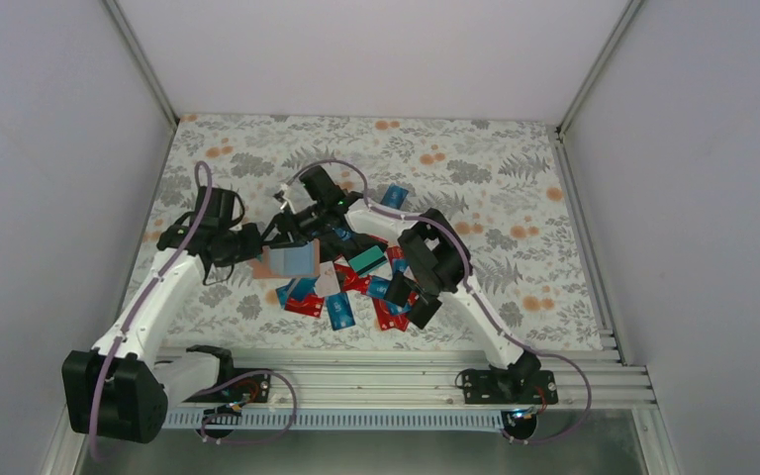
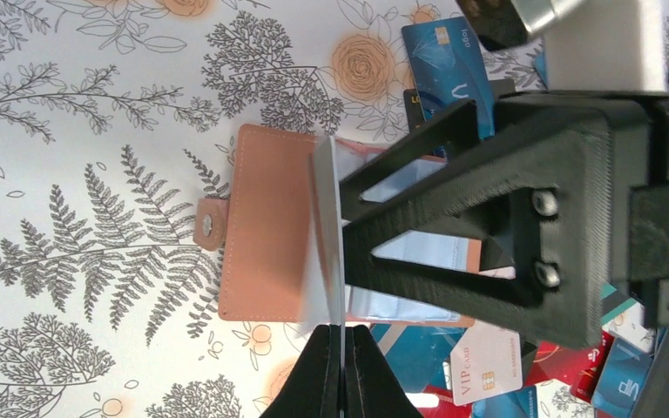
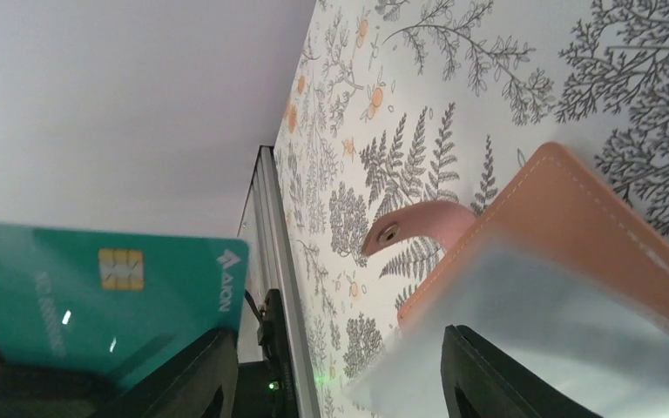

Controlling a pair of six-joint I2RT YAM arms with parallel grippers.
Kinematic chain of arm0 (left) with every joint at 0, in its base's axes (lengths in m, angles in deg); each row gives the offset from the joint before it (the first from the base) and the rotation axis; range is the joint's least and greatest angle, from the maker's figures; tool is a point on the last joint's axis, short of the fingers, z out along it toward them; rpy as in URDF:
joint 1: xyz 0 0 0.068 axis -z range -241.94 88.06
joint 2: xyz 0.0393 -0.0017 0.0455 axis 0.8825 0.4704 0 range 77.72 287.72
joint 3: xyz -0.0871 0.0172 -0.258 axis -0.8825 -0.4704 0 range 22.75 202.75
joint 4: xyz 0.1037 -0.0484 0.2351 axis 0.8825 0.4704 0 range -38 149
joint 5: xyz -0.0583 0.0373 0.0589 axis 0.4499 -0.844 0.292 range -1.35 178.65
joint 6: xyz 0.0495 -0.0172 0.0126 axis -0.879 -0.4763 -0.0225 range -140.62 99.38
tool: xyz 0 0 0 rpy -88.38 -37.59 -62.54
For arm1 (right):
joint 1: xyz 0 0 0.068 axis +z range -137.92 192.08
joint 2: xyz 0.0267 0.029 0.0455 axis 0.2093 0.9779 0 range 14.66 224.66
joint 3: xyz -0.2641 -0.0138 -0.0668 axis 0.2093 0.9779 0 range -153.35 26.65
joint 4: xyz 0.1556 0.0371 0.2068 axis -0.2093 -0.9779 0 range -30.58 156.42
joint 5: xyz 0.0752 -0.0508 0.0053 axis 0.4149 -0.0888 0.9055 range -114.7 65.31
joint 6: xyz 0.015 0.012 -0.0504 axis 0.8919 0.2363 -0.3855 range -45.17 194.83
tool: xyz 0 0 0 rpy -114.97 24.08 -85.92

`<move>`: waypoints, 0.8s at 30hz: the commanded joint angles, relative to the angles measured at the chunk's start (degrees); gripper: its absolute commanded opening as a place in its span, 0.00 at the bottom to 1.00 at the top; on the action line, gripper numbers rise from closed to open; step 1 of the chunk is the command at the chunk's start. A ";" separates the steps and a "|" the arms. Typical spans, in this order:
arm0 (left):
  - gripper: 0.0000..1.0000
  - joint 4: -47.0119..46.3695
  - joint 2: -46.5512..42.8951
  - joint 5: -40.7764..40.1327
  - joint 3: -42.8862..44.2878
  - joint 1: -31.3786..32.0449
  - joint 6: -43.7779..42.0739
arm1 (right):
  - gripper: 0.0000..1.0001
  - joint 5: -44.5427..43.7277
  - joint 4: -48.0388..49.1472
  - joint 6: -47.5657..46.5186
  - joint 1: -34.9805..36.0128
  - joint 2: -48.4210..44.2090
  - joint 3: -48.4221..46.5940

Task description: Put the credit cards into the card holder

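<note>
Floral-printed counter (image 1: 515, 168) carries the card holder (image 2: 266, 226), lying open beside the loose credit cards (image 1: 356, 297). Left pincer (image 2: 342, 344) is clamped on a teal card (image 2: 327, 226), holding it upright. Right pincer (image 3: 335, 348) hovers there, jaws apart; the teal card (image 3: 96, 287) shows beside one finger. Step in hand: opening a pocket. Next move likely requires sliding a card squarely into that pocket.

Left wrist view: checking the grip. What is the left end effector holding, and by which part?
The left end effector is shut on a teal card, pinching its near edge.
</note>
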 commanded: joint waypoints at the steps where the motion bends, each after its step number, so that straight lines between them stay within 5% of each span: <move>1: 0.02 -4.74 -1.62 9.32 -1.80 0.14 -0.81 | 0.61 1.90 1.11 2.25 0.74 2.98 -4.36; 5: 0.02 -10.77 -0.58 15.40 -5.77 0.23 -1.45 | 0.61 2.85 1.30 3.18 0.52 5.45 -7.62; 24: 0.02 -25.72 8.07 15.06 -11.56 0.23 -1.30 | 0.66 5.86 -4.61 -0.80 -4.02 6.98 -13.82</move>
